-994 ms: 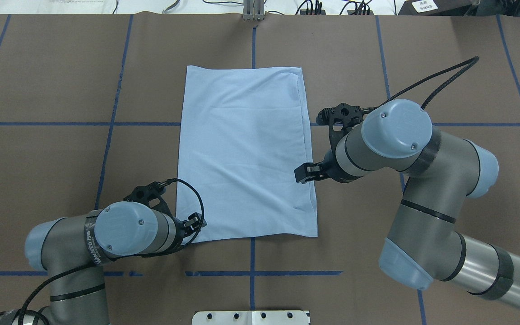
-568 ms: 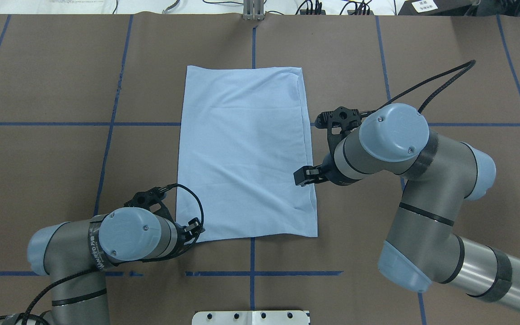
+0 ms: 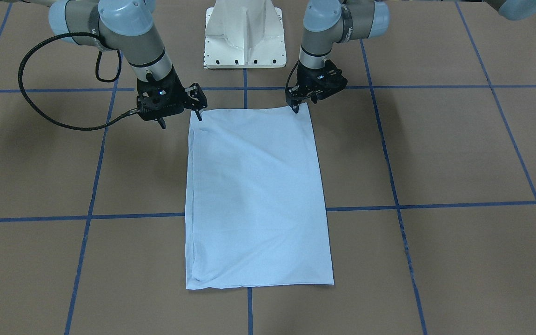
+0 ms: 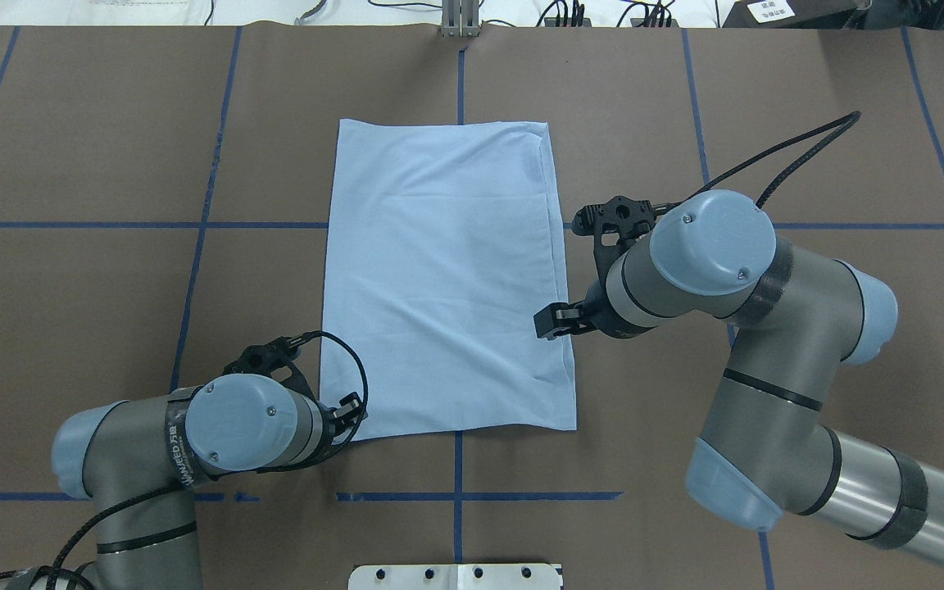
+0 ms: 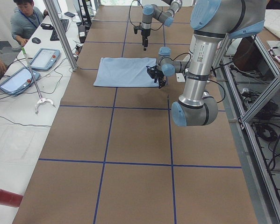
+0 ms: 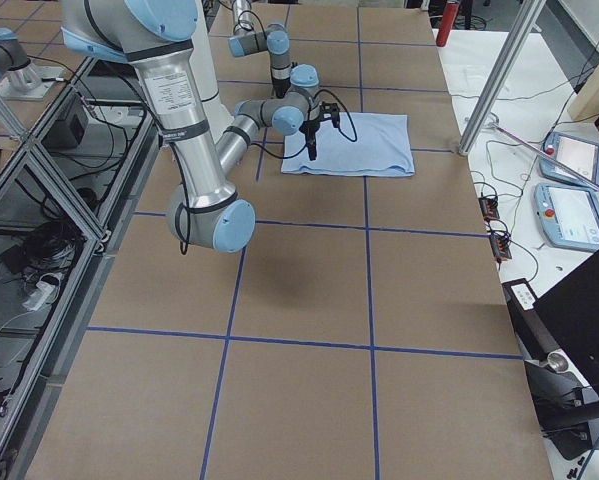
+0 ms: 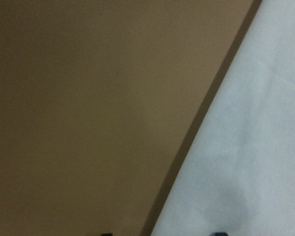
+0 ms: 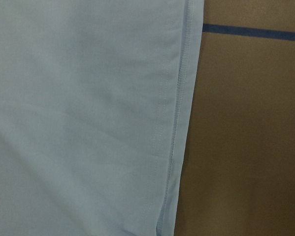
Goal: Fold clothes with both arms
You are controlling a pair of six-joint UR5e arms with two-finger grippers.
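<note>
Noted: light blue T-shirt (image 4: 447, 270) flat at mid table (image 4: 111, 287), folded to a long rectangle, one short edge toward the white robot base (image 3: 244, 42). Left gripper (image 4: 353, 411) low at the near left corner, fingers apart and straddling the cloth edge in the wrist view, clamped on nothing. Right gripper (image 3: 180, 120) spread wide, empty, hovering over the right long edge toward the near corner; height above cloth hard to tell. Likely risks: with a pinch taken this shallow, catching only the top layer and peeling the stack open on lifting; with a finger dragged across cloth on closing, shoving the corner into a crease; with grips at unmatched spots along the two edges, lifting unevenly and laying a skewed fold. Stitched hem along the right edge, so a partial grab probable there too.
</note>
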